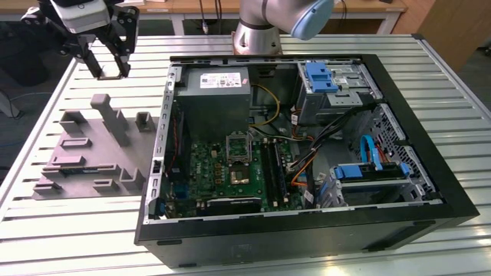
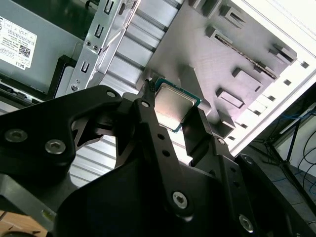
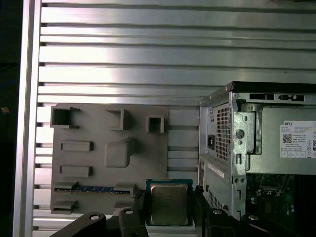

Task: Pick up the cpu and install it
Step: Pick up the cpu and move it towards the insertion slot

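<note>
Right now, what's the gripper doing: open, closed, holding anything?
The gripper: shut on the cpu, gripped by its opposite edges, held clear of the grey tray.

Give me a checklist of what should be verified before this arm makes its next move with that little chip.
1. cpu clamped on two opposite edges by the end effector: ok.
2. cpu raised clear of the grey moulded tray: ok.
3. cpu sits square in the grip, judged from the first wrist view: ok.
4. Computer case open on top, motherboard exposed: ok.
5. Motherboard socket empty and unlatched: ok.
</note>
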Robot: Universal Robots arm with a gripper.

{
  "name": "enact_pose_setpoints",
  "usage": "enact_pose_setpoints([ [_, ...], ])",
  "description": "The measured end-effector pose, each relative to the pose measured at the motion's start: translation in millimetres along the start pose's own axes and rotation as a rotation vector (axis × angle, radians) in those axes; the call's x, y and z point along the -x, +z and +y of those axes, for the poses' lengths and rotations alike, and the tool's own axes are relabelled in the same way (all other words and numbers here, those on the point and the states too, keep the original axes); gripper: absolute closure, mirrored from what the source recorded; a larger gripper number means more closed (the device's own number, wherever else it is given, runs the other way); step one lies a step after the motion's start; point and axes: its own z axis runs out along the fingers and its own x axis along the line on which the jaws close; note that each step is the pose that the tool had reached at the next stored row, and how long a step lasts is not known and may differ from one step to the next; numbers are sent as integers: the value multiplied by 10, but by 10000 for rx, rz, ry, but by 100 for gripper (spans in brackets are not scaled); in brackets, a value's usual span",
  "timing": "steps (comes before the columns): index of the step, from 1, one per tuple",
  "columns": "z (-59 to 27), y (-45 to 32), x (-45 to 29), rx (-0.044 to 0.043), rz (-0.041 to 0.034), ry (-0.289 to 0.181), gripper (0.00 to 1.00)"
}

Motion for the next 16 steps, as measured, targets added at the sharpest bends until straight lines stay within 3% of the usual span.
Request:
enact_pose_setpoints([
  [16, 0, 0, 42, 0, 0, -1, 53],
])
